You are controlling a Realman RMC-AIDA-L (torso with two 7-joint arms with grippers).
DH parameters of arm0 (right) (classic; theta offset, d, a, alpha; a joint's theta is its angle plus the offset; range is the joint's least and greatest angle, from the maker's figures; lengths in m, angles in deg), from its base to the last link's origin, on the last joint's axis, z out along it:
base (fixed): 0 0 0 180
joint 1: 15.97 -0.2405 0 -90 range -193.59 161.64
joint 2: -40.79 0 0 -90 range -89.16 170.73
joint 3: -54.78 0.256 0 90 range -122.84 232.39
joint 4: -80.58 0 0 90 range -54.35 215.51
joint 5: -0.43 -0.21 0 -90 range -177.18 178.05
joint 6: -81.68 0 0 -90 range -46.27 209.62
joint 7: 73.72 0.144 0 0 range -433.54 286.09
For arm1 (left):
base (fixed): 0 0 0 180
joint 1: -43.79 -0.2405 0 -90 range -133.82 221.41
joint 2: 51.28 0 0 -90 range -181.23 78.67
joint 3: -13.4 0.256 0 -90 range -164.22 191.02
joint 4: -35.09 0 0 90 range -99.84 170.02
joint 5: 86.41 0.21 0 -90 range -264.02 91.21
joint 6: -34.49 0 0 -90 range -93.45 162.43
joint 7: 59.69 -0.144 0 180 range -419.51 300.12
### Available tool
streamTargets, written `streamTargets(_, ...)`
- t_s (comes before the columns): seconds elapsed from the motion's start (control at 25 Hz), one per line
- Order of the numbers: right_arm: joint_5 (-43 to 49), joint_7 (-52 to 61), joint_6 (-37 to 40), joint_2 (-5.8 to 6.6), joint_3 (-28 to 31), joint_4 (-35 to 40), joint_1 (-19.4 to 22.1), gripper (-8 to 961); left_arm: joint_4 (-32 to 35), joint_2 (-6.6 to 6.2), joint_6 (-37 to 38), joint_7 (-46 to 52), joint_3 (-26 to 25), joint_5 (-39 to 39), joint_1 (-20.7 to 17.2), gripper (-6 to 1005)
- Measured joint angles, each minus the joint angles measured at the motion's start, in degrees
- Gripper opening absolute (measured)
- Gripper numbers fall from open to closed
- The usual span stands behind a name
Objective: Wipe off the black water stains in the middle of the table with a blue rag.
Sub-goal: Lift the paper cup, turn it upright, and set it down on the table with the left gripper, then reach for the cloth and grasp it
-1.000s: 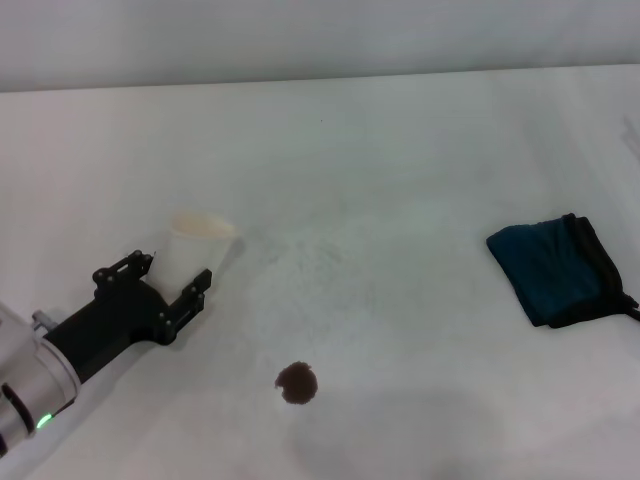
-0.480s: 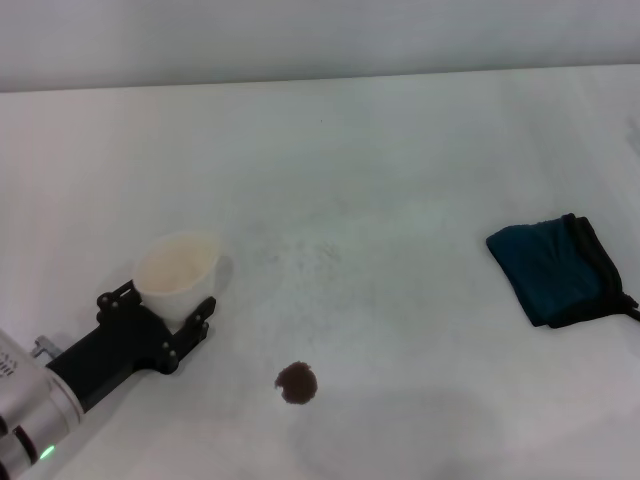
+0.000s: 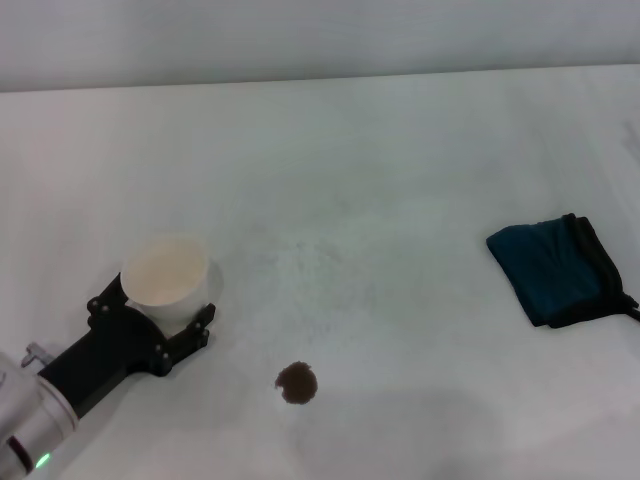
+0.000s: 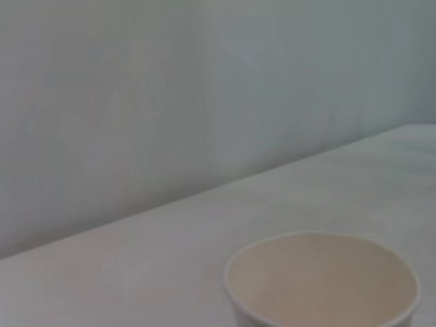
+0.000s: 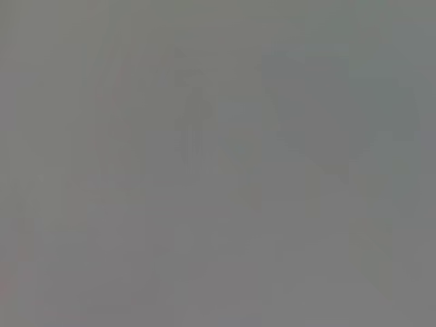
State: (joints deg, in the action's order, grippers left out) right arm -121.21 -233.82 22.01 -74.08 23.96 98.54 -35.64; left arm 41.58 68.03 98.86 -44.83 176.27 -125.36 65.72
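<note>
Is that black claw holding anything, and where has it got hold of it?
The left claw is letting go of a white cup at its lower side wall, one finger on each side, mouth up. The right claw is out of view.

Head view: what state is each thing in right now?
Cup: upright, empty, being released by the left gripper.
Left gripper: opening around the cup.
Rag: folded on the table, untouched.
Stain: not yet wiped.
Right gripper: out of sight.

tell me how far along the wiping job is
Wiping is not yet begun: the black water stain sits on the table, and the blue rag lies untouched on the right. The left gripper is letting go of an upright white cup. Fetching the rag and wiping remain.
</note>
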Motion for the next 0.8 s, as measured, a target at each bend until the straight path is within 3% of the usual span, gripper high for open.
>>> streamTargets(0.28,0.09,-0.13,1.06,-0.09,-1.11,0.27,-0.37,866,0.67,-0.03,2.81,-5.68,-0.35,-0.55,-3.44,872)
streamTargets(0.8,-0.28,-0.45,1.08,-0.03,-0.71,0.22,-0.38,864,2.46,0.14,10.64,-11.97,-0.71,-4.66,-11.09,872)
